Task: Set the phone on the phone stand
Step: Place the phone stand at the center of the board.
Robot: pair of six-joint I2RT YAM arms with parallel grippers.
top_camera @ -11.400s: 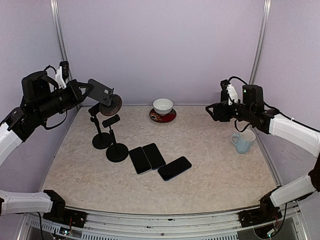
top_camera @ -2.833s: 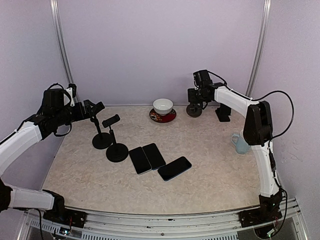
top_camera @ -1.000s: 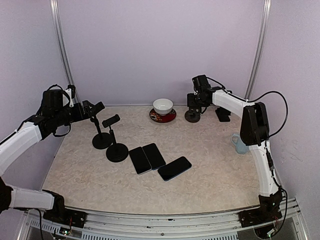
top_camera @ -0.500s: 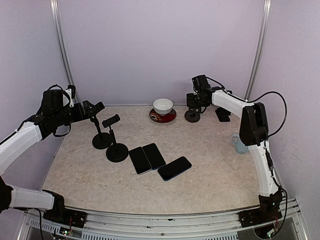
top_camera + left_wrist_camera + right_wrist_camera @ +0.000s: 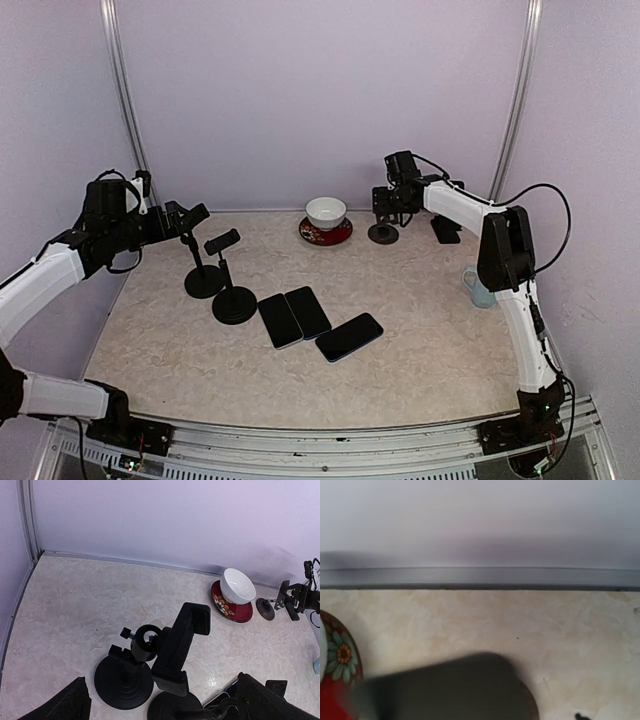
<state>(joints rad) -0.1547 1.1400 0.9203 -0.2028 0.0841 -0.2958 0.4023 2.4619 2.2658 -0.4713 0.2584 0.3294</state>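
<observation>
phones are where the task stands or falls, and none is on a stand yet: the left phone (image 5: 280, 320) and the middle phone (image 5: 308, 312) lie flat and side by side on the table (image 5: 430, 330), with the blue-edged phone (image 5: 349, 337) just beside them to the right, angled. nothing grips any of them. just to their left are two upright stands, the rear stand (image 5: 205, 278) and the front stand (image 5: 233, 303), whose clamp head is tilted and bare. so the placing itself is all left to do: a phone must be picked up and set into a cradle.

the left gripper (image 5: 192, 214) hovers just left of the rear stand's head, its arm reaching in from the left wall. its wrist view shows the two fingers (image 5: 70, 705) spread wide at the lower corners with nothing between them, and the stands just ahead.

the right arm is stretched far out to the back wall, past the white bowl (image 5: 326, 211) on its red saucer (image 5: 340, 236). the right gripper (image 5: 386, 206) sits right over a third stand (image 5: 382, 234), whose round base is at or near the tabletop. it looks to be letting go of that stand, though the view is small and the wrist picture gives only a dark blur. a pale mug (image 5: 482, 287) stands well apart on the right.
</observation>
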